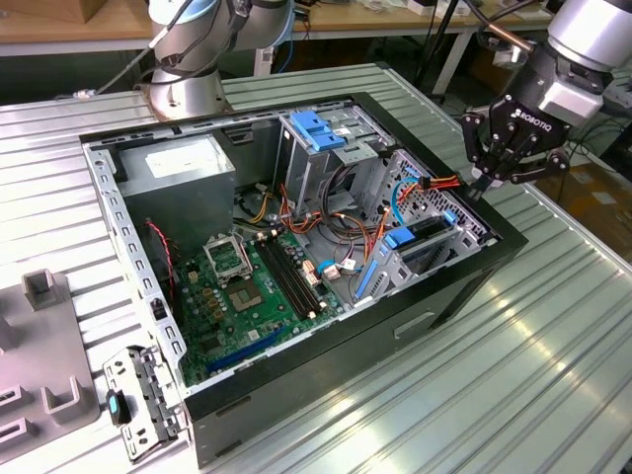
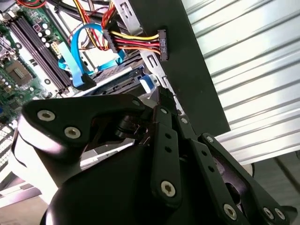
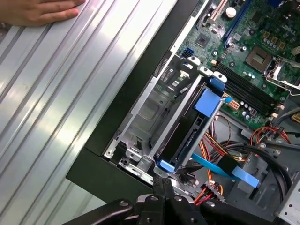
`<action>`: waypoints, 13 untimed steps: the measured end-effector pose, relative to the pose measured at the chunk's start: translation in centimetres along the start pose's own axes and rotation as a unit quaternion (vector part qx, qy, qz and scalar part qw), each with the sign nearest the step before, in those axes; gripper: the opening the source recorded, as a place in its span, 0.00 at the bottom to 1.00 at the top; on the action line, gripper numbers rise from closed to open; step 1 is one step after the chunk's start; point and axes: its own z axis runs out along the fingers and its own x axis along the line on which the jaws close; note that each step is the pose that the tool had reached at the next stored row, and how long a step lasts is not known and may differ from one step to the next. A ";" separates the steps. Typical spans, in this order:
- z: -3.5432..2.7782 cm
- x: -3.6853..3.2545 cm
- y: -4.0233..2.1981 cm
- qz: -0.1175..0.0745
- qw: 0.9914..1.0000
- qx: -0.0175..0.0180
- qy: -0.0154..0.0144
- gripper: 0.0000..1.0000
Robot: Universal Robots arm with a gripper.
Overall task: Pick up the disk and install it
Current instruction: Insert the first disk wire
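The disk (image 1: 427,230) sits edge-up inside the drive bay at the open computer case's side on the exterior view's right, its blue side rails showing at both ends. In the first wrist view the disk (image 3: 186,138) is a dark strip between two blue tabs, held in the silver bay frame. My gripper (image 1: 480,186) hangs just above the case rim at the bay's outer end, fingertips pressed together with nothing between them. In both wrist views the fingertips (image 2: 161,101) (image 3: 161,186) stand right at the disk's nearest blue tab (image 2: 149,83).
A loose power connector (image 1: 434,183) on yellow and red wires lies beside the bay. The case also holds a motherboard (image 1: 247,286), a grey box (image 1: 183,168) and a metal cage (image 1: 321,133) with a blue top. A person's hand (image 3: 37,11) rests on the ribbed table.
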 end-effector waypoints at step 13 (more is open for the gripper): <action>0.04 -0.39 -0.25 -0.021 1.000 0.010 0.001 0.11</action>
